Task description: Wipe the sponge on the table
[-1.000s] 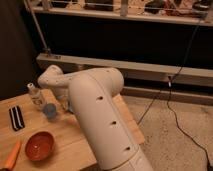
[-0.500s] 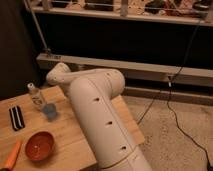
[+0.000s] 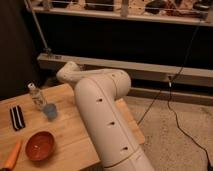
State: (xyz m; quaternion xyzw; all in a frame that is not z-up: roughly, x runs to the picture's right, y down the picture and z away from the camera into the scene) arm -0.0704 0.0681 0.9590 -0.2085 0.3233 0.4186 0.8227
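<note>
one shift i'm seeing: the arm (image 3: 102, 120) is swinging its far joint right, away from the bottle (image 3: 35, 95), along the table (image 3: 67, 131) back edge. gripper is hiding behind the arm, so i'm unable to tell its opening or any hold. sponge isn't showing either, only a blue cup-like thing (image 3: 50, 111) beside the bottle, so i'm not confirming any wiping contact.

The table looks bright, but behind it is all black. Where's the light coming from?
Camera view: warm light falls on the table and the white arm, probably from above, since the arm's top looks brightest. Camera view: the space behind the bottle stays almost black, so little light reaches it. Camera view: the gripper is not in sight.
</note>
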